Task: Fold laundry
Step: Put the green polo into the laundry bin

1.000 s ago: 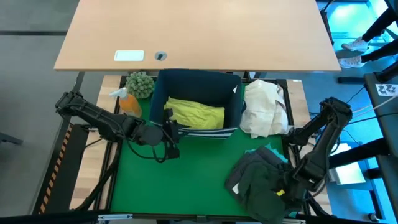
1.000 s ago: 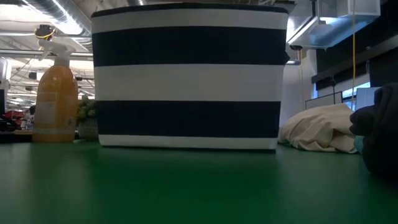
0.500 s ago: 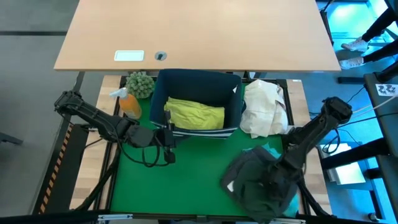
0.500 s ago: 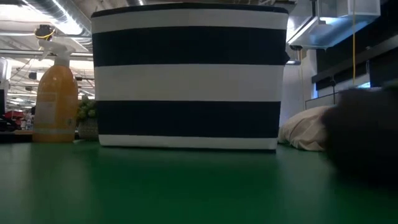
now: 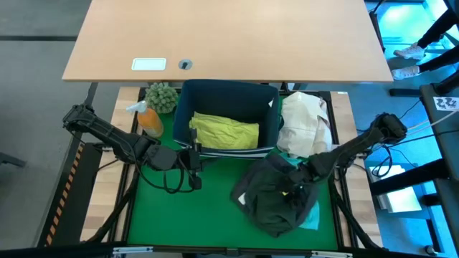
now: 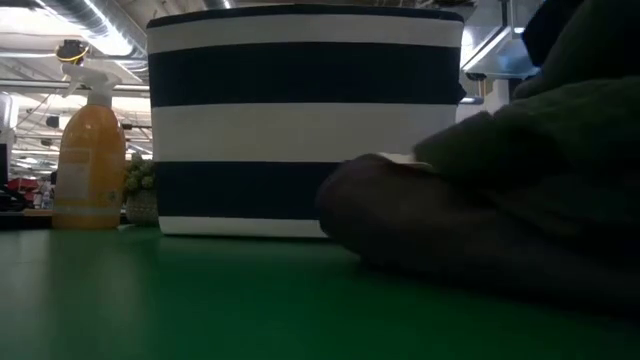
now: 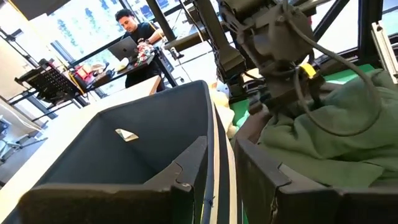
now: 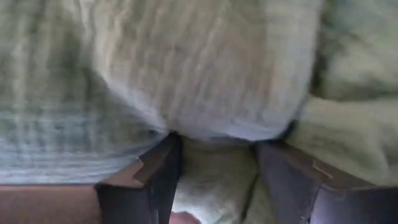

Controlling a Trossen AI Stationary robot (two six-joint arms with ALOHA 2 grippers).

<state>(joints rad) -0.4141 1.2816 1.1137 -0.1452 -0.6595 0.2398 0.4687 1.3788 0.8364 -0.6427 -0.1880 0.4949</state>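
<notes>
A heap of dark olive and charcoal laundry (image 5: 272,201) lies on the green mat right of the middle, and a turquoise piece (image 5: 310,218) peeks out at its near right. It fills the right of the low view (image 6: 500,230). My right gripper (image 5: 295,185) is sunk into the heap's top and half open against olive cloth. A yellow-green shirt (image 5: 226,130) lies inside the navy bin (image 5: 215,100). My left gripper (image 5: 193,159) is at the bin's near-left corner, shut on its wall. My left gripper straddles the rim of the bin's near wall (image 7: 214,146) by the left corner, one finger inside and one outside. It comes nearly level from the table's left. The bin stands on the mat. My right gripper has a thick bunch of ribbed olive cloth (image 8: 214,134) between its two parted fingers (image 8: 146,183). It comes steeply from above, slanting in from the table's right. How many layers it has cannot be told. The rest of the heap rests on the mat.
A cream-beige bundle (image 5: 301,125) lies right of the bin. An orange spray bottle (image 5: 149,118) and a green plant (image 5: 161,94) stand left of it. A wooden table (image 5: 229,36) lies beyond. Bare mat (image 5: 179,215) is at the near left. A person (image 7: 134,28) sits far off.
My right gripper has swept from the near-right corner toward the table's left and far edge. It has dragged the dark heap along the mat to right of the middle. The heap now covers the right of the low view, hiding the cream bundle there.
</notes>
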